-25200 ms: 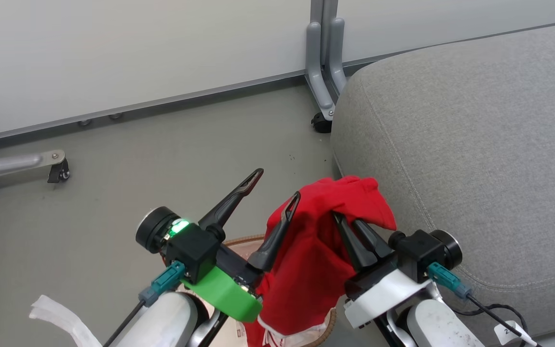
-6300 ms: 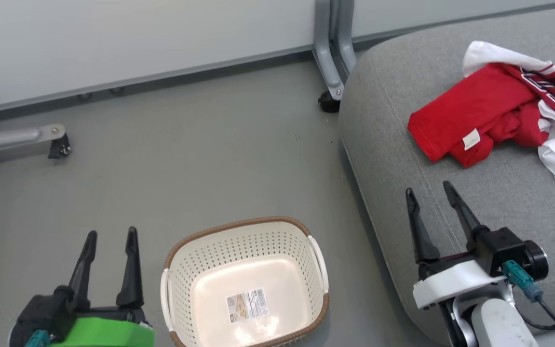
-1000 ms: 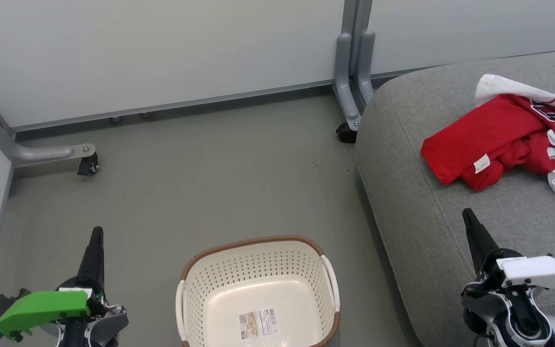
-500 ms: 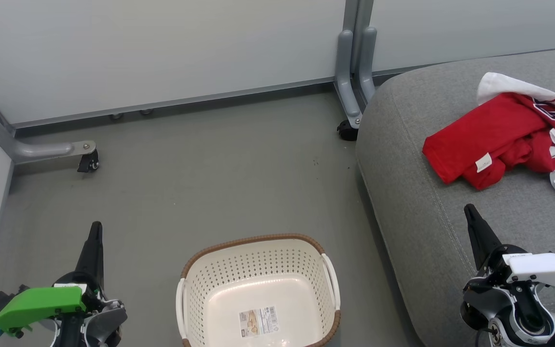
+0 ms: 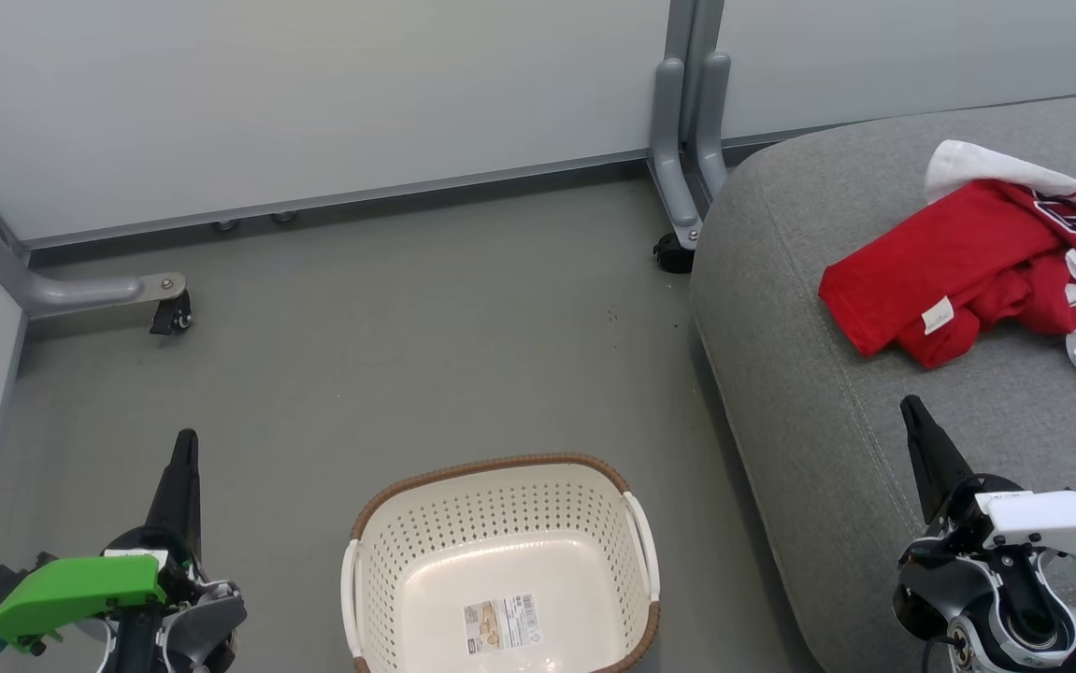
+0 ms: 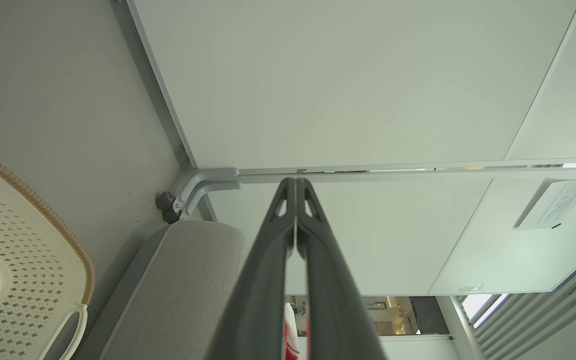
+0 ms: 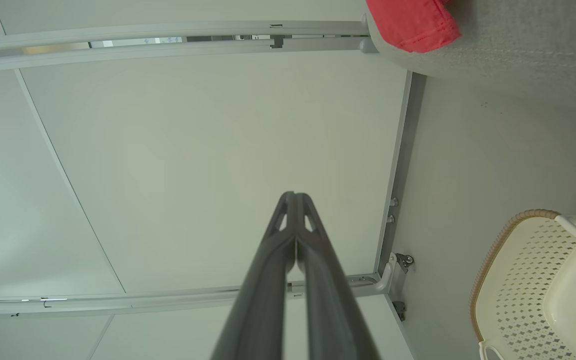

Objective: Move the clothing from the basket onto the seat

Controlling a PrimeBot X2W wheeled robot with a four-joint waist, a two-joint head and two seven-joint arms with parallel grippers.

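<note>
Lying on the seat [image 5: 827, 449] at two o'clock, the clothing [image 5: 968, 257] runs lengthwise from eight to two; the basket [image 5: 491, 465] sits at six. The left gripper [image 6: 295, 182] and right gripper [image 7: 294, 196] are both pinched together, holding nothing.

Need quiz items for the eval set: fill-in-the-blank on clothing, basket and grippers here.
1. The clothing lies on the ____.
2. The basket is ____ of clothing.
3. The left gripper and right gripper are both ____.
Missing words: seat; empty; shut.
</note>
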